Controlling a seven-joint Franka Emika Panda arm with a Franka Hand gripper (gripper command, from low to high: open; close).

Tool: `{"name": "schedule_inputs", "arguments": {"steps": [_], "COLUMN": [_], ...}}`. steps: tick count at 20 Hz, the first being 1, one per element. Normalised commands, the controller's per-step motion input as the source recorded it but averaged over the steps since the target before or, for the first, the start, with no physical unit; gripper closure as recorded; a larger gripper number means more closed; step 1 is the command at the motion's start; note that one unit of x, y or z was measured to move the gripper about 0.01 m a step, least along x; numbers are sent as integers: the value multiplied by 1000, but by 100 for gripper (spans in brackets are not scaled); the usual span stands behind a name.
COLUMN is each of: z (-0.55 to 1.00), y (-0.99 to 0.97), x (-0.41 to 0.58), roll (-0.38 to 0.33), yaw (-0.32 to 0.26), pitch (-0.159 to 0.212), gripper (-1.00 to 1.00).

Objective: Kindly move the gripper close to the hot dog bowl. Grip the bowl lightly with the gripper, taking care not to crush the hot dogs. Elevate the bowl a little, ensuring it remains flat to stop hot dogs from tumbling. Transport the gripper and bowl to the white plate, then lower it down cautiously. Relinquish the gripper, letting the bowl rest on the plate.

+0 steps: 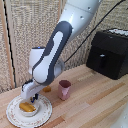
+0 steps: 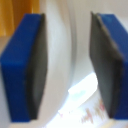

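In the exterior view the white hot dog bowl [image 1: 29, 112] sits on the white plate [image 1: 45, 113] at the lower left, with the orange-yellow hot dogs [image 1: 26, 106] inside it. My gripper [image 1: 30, 98] hangs just above the bowl's rim, fingers pointing down. The wrist view shows the two blue fingers [image 2: 22, 65] slightly apart, and the gripper [image 2: 67, 65] straddles the bowl's white wall [image 2: 61, 55] without pressing on it. A strip of the plate's patterned rim [image 2: 92, 117] shows beyond the fingers. The gripper is slightly open and still opening.
A pink cup [image 1: 64, 89] stands on the wooden table just to the exterior view's right of the plate. A loose orange piece [image 1: 46, 89] lies behind the plate. A black appliance [image 1: 110, 52] stands at the back right, with a cable running up to the arm.
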Motion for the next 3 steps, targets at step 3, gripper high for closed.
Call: {"name": "schedule_inputs", "arguments": {"steps": [3], "z": [735], "y": [-101], "x": [160], "roll": [21], "yaw": [44], "pitch": [80], "gripper": [-100]}}
